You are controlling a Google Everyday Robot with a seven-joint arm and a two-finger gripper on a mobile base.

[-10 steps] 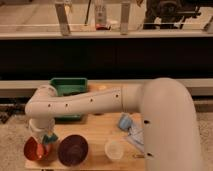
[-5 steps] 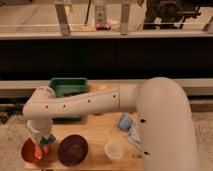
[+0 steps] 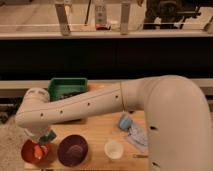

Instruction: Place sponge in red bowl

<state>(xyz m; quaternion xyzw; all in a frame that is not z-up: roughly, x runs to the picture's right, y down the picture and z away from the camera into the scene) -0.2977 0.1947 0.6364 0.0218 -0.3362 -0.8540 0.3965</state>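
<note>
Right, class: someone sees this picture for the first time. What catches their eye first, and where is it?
The big white robot arm fills the right side and sweeps across the wooden table to the left. Its gripper hangs over the red bowl at the front left corner. Beside that sit a purple bowl and a small white cup, with a green bin at the back.

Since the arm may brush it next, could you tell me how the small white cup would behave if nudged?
The white cup looks thin and empty, so probably light and likely to slide. It stands upright, so it might tip and roll. The gripper is above the red bowl, apart from it.
</note>
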